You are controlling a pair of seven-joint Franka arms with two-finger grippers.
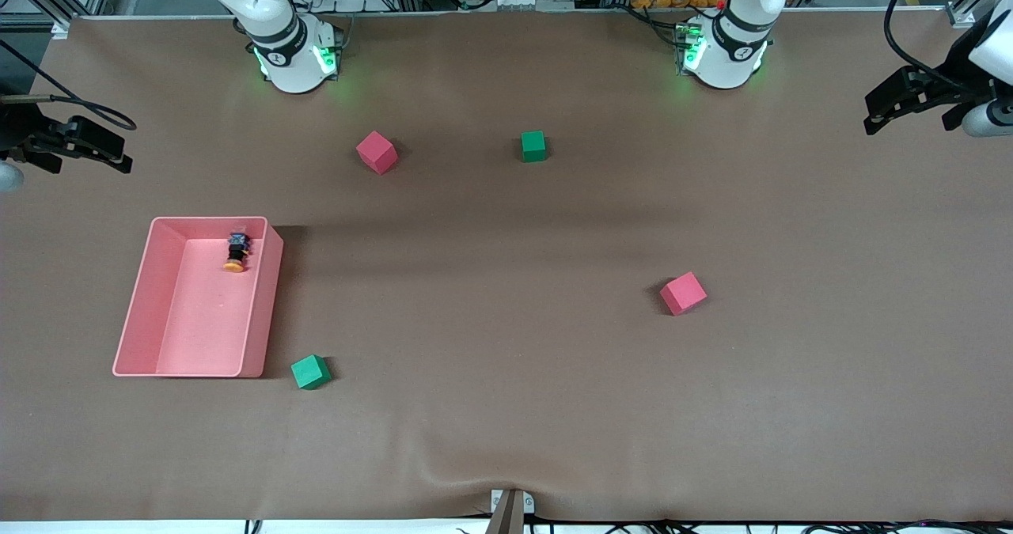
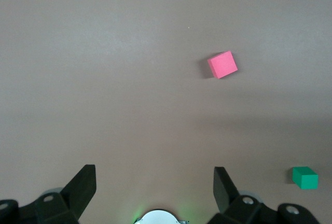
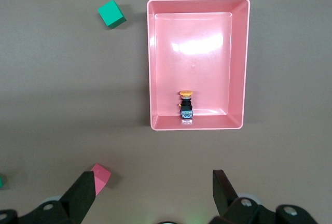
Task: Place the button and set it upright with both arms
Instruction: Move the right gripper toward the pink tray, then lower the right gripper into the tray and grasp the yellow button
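Note:
The button (image 1: 236,251) lies on its side in a pink tray (image 1: 269,312) toward the right arm's end of the table. Its orange cap points toward the front camera and its bluish end rests by the tray's wall nearest the robots. The right wrist view shows the button (image 3: 185,105) and the tray (image 3: 150,63) from high above. My right gripper (image 3: 153,174) hangs open and empty, well above the table near its own base. My left gripper (image 2: 154,171) is also open and empty, high over bare table at the left arm's end.
A red cube (image 1: 376,152) and a green cube (image 1: 533,145) sit near the robots' bases. Another red cube (image 1: 683,293) lies toward the left arm's end. A second green cube (image 1: 309,372) sits beside the tray's corner nearest the front camera.

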